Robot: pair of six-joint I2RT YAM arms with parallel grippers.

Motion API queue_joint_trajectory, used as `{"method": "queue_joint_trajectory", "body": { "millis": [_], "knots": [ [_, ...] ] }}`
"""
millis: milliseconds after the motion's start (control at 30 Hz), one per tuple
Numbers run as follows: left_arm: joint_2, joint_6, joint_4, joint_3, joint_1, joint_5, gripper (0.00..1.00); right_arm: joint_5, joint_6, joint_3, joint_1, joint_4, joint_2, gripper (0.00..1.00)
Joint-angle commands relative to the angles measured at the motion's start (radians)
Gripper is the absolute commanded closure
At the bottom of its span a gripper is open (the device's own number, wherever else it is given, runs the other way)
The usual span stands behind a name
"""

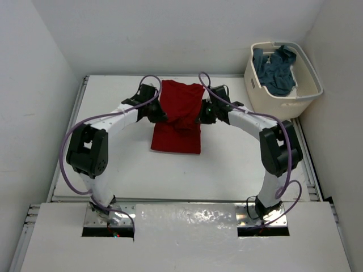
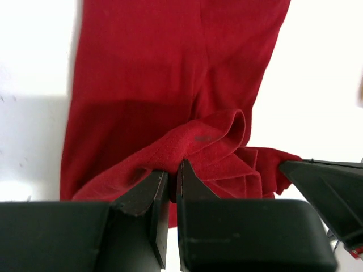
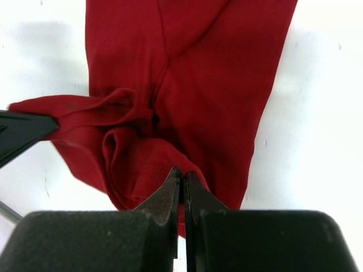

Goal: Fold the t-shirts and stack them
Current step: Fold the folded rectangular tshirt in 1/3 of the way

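So, left gripper (image 2: 173, 170) pinched tight on a raised fold of the red t-shirt (image 1: 177, 139), mid-frame | right gripper (image 3: 182, 173) clamped on the opposite edge | risk: an uneven pull could slip the cloth free, skewing the fold | blue-grey t-shirt (image 1: 278, 71) sits in basket (image 1: 281, 105), upper right

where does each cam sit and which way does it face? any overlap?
Top external: above and behind the bases, looking down on the table; left arm and right arm show, meeting at the red t-shirt, basket far right.
Left wrist: on the left arm, looking along the left claw, shut on bunched shirt.
Right wrist: mirror view along the right claw, likewise shut on cloth.
Shared: both wrist views see the red t-shirt and the opposite claw's tip.
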State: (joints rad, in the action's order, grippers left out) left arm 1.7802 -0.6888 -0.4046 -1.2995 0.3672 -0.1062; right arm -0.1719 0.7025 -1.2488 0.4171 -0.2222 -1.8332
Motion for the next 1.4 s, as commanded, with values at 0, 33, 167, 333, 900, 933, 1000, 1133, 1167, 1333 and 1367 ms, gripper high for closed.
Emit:
{"method": "queue_joint_trajectory", "body": {
  "millis": [0, 33, 167, 333, 900, 933, 1000, 1133, 1167, 1333, 1367],
  "knots": [
    [0.027, 0.017, 0.053, -0.07, -0.03, -0.018, 1.0, -0.02, -0.003, -0.064, -0.029, 0.01, -0.029, 1.0],
    [0.038, 0.018, 0.053, -0.086, -0.033, -0.023, 1.0, -0.02, 0.005, -0.07, -0.035, 0.017, -0.037, 1.0],
    [0.106, 0.029, 0.053, -0.133, -0.037, -0.033, 1.0, -0.029, 0.003, -0.109, -0.057, 0.015, -0.083, 1.0],
    [0.176, 0.032, 0.023, -0.198, -0.04, -0.012, 1.0, -0.07, 0.009, -0.165, -0.072, 0.033, -0.159, 1.0],
    [0.243, 0.069, -0.083, -0.35, -0.068, 0.019, 0.0, -0.11, -0.135, -0.381, -0.13, -0.08, -0.246, 0.28],
    [0.208, 0.071, -0.083, -0.336, -0.068, 0.026, 0.0, -0.11, -0.147, -0.358, -0.129, -0.074, -0.223, 0.16],
    [0.165, 0.066, -0.079, -0.273, -0.068, 0.043, 0.0, -0.109, -0.17, -0.31, -0.13, -0.065, -0.175, 0.01],
    [0.044, 0.06, -0.043, -0.134, -0.068, 0.042, 0.0, -0.17, -0.199, -0.175, -0.117, -0.046, -0.083, 0.01],
    [0.029, 0.063, -0.043, -0.109, -0.068, 0.042, 0.0, -0.176, -0.198, -0.157, -0.104, -0.049, -0.062, 0.01],
    [-0.057, 0.067, -0.051, 0.069, -0.068, 0.027, 0.0, -0.155, -0.198, 0.039, -0.067, -0.072, 0.034, 0.01],
    [-0.071, 0.064, -0.045, 0.097, -0.068, 0.023, 0.0, -0.159, -0.189, 0.064, -0.06, -0.071, 0.057, 0.01]
  ]
}}
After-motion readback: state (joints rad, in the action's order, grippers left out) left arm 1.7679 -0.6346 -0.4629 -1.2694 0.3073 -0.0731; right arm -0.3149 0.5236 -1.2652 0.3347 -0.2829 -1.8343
